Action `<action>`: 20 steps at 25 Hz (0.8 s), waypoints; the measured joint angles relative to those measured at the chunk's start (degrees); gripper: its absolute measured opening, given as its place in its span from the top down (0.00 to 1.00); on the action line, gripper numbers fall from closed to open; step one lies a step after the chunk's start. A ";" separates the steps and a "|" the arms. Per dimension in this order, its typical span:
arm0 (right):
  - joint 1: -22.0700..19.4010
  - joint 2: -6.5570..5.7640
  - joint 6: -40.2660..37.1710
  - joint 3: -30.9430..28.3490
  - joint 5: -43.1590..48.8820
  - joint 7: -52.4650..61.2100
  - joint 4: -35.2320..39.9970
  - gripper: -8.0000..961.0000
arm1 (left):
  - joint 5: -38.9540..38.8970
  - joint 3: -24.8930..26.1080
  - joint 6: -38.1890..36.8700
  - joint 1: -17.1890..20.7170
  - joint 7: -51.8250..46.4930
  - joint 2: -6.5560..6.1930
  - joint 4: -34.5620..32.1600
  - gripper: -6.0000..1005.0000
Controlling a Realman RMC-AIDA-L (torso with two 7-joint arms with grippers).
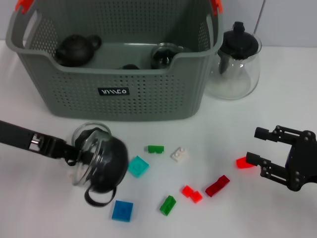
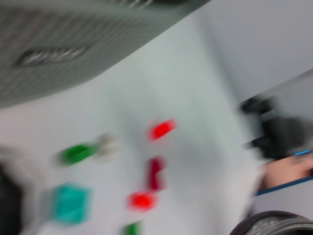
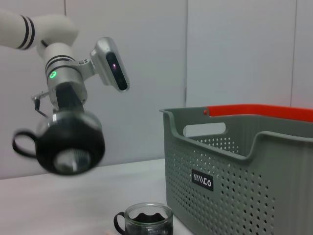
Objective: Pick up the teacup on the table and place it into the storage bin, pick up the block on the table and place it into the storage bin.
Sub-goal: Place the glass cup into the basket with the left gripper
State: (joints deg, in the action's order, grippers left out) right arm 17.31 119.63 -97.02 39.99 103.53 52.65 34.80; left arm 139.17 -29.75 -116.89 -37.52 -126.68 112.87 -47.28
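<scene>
We see the teacup [image 1: 101,163], a dark, glass-walled vessel with a black loop handle, held clear of the table [image 1: 44,208] at the near left. The left gripper [image 1: 78,157] is clamped on it; its fingertips are hidden behind the cup. In the right wrist view the teacup [image 3: 68,143] hangs well above the tabletop, left of the storage bin [image 3: 244,161].

The storage bin [image 1: 119,84] stands at the far centre. Its black label [image 1: 113,91] bears white stylised lettering that seems to end in "CO"; we cannot read the first letters with certainty. Inside the bin we make out a black teapot [image 1: 75,48] and a glass piece [image 1: 163,57], both partly cut off by the wall.

A second glass cup [image 3: 144,219] sits on the table just before the bin, largely covered by the teacup in the head view.

Loose blocks lie near centre:
- green block [image 1: 155,148]
- white block [image 1: 179,154]
- cyan block [image 1: 138,166]
- blue block [image 1: 122,210]
- red block [image 1: 243,162]

The right gripper [image 1: 256,146] hovers at the near right with its jaws apart, the red block just beside its nearer finger. A glass teapot [image 1: 235,67] stands to the right of the bin. The left wrist view is blurred but still shows the bin and the blocks.
</scene>
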 joint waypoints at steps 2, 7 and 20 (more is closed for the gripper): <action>0.01 0.03 -0.04 0.00 0.00 0.00 0.00 0.38 | -3.36 1.17 -0.83 0.24 1.89 -0.47 2.57 0.95; 0.32 0.10 -0.06 0.00 0.00 0.00 0.00 0.38 | -17.27 2.03 -1.68 0.83 3.15 -0.43 3.21 0.95; 0.69 0.28 -0.13 0.01 0.01 0.01 -0.58 0.38 | -29.95 0.29 25.77 -9.60 -1.31 -2.81 -2.82 0.92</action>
State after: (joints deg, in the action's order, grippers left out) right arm 18.00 119.91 -97.14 39.99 103.54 52.66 34.22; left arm 109.22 -29.46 -91.12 -47.11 -127.99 110.06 -50.09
